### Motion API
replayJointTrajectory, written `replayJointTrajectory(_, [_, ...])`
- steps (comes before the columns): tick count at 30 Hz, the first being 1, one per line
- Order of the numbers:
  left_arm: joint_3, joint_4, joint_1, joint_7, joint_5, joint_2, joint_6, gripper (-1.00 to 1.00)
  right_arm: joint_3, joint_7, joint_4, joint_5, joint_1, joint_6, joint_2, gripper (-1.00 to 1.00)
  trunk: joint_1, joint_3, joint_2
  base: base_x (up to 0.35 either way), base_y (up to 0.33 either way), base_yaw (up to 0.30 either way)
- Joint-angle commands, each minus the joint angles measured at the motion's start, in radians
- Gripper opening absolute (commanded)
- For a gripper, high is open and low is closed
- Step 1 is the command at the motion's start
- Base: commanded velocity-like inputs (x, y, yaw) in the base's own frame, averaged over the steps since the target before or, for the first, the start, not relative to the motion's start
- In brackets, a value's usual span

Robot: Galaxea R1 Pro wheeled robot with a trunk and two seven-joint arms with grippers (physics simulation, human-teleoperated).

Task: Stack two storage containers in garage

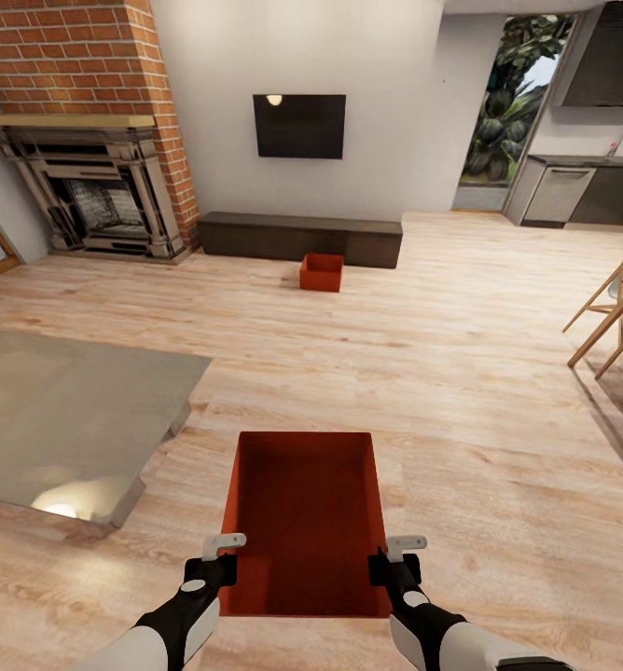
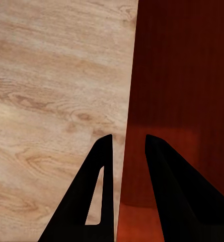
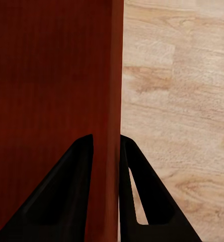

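The near bin (image 1: 304, 522) is held at six o'clock above the wood floor (image 1: 461, 373). The left gripper (image 2: 126, 146) and right gripper (image 3: 107, 143) are pinching its thin side walls; it probably handles light, stiff and slippery. The second bin (image 1: 322, 272) is waiting at twelve o'clock.

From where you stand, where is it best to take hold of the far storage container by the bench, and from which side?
Probably by the thin upper rims of its two long side walls, coming from above, one gripper per wall. The far container sits open-topped and lidless on the wood floor, unlike the near container, held in the air, whose walls the left gripper and right gripper straddle.
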Motion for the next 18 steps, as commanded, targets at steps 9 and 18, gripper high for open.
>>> replayJointTrajectory(9, [0.017,0.004,0.0,0.014,0.004,0.0,-0.005,-1.0,-0.036,-0.005,-0.002,0.031,-0.001,0.001,0.001,-1.0,0.0,0.014,-0.001,0.0,0.0,0.0])
replayJointTrajectory(18, [0.018,0.003,0.0,0.014,0.004,0.0,-0.005,-1.0,-0.036,-0.005,-0.002,0.031,-0.001,0.001,0.001,-1.0,0.0,0.028,-0.001,0.0,0.0,0.0])
